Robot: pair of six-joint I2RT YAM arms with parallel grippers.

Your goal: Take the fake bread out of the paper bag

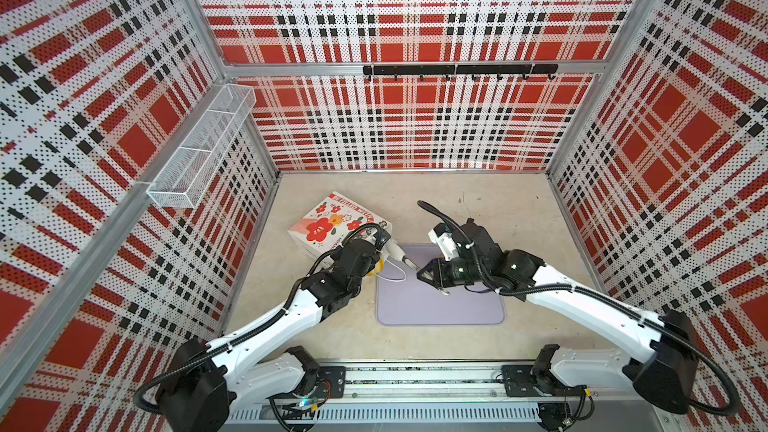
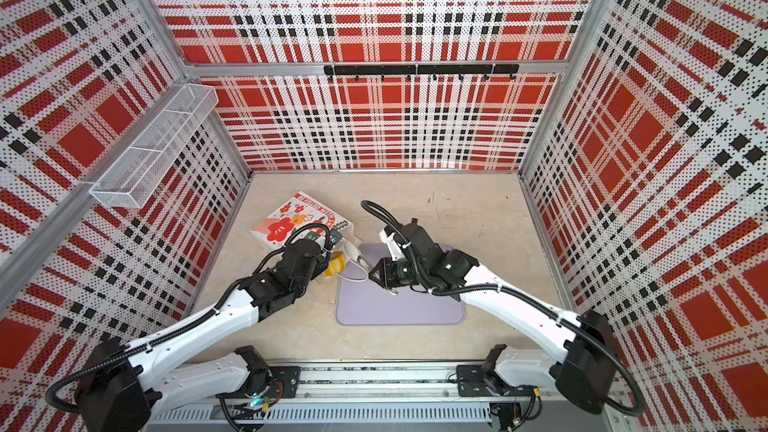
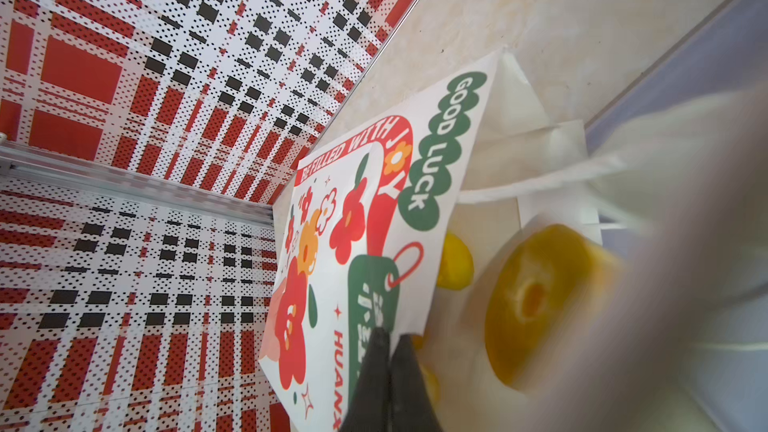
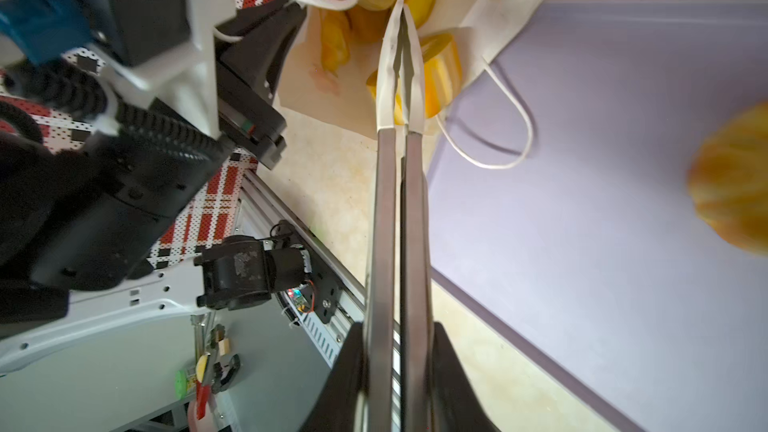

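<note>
At the paper bag's mouth
Left tool pinches its edge; right tool clamps tongs (tips together), fake bread just ahead.

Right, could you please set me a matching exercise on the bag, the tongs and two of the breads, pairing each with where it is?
Things:
1. paper bag
2. tongs
3. ring bun
4. fluted bun

Places:
A. on the lavender tray
B. between the jaws of the right gripper
C. in the bag's open mouth
D. on its side, edge pinched by the left gripper

Pairs: 1-D, 2-B, 3-C, 4-A.
</note>
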